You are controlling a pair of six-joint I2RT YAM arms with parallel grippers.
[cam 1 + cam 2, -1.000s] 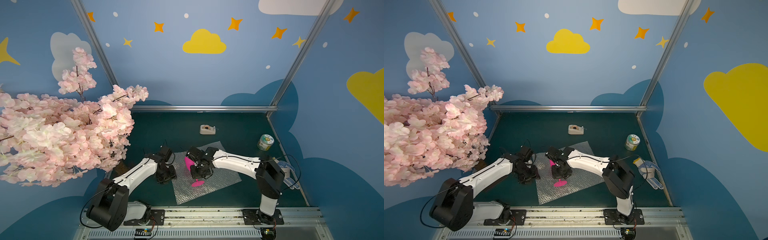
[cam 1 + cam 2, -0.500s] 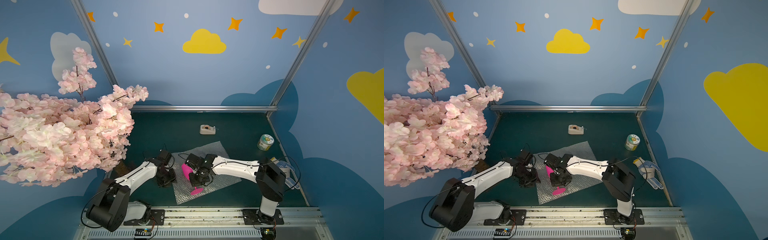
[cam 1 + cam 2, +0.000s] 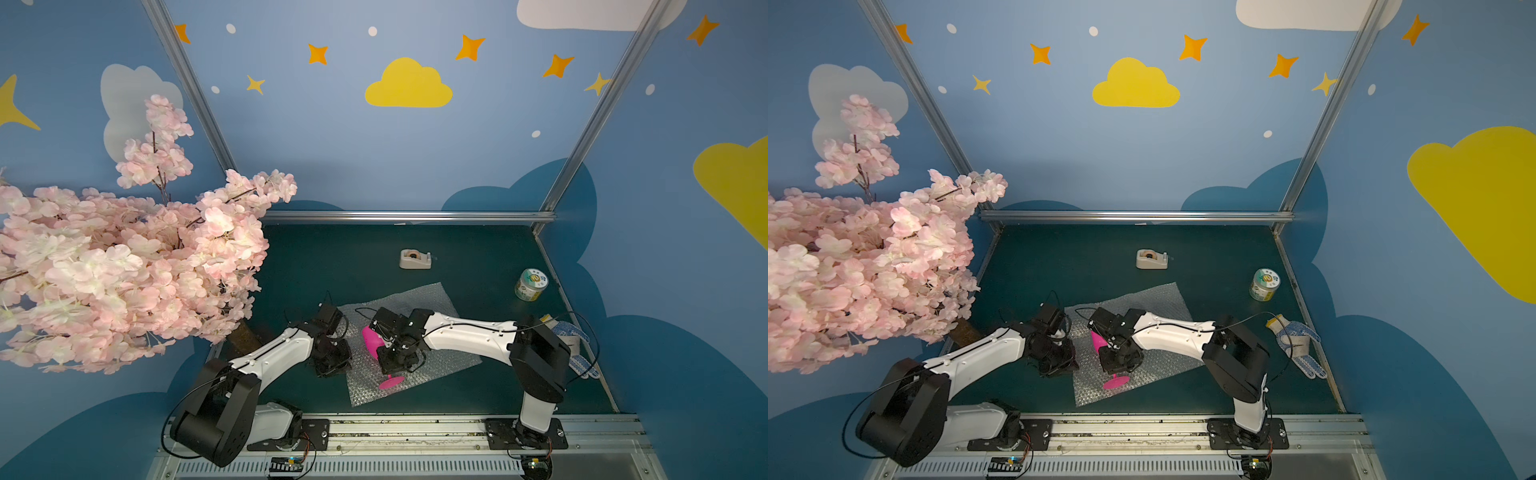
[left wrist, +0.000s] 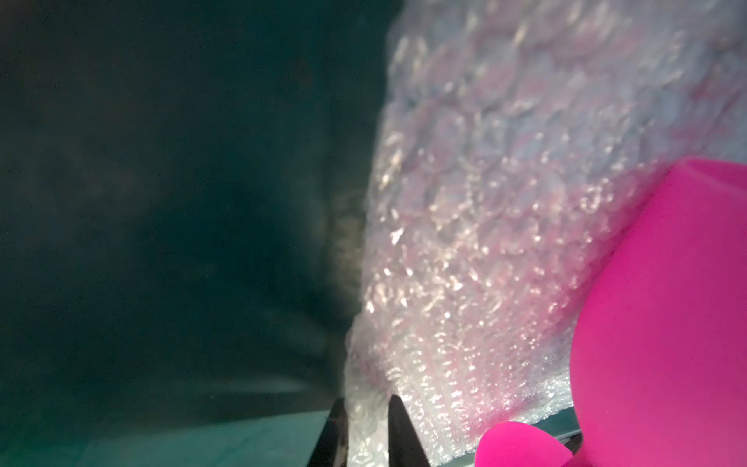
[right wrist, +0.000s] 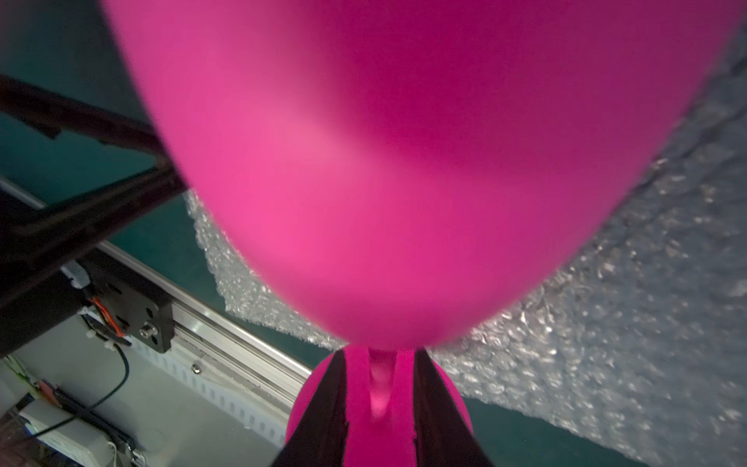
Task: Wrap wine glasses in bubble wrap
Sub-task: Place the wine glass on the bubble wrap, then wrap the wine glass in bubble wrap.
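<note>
Left wrist view: the left hand (image 4: 366, 404) is closing on the edge of the clear, silvery-grey sheet of small-bubbled bubble wrap (image 4: 465, 242). The film is bunched between its two dark fingers (image 4: 400, 436). The sheet spreads away from the fingers, and the opaque hot-pink plastic goblet (image 4: 667, 303) is just beside it.

In the right wrist view the right hand (image 5: 379, 355) stands open astride the goblet's short stem. A strip of the pink foot shows between each finger and the stem, so neither finger touches it. The bowl fills most of that view, with bubble wrap behind it.

In both top views the bubble wrap lies on the dark green surface (image 3: 332, 257) near the middle of its front edge, one corner pointing toward the back edge. The goblet lies on its side on the sheet's left half, foot toward the front edge. The left hand sits at the sheet's left edge.

A beige tape dispenser (image 3: 414, 259) stands well apart near the back edge. A green-and-white labelled tin (image 3: 531, 284) stands by the right edge, and a white glove with blue dots (image 3: 1296, 343) lies nearer the front.
</note>
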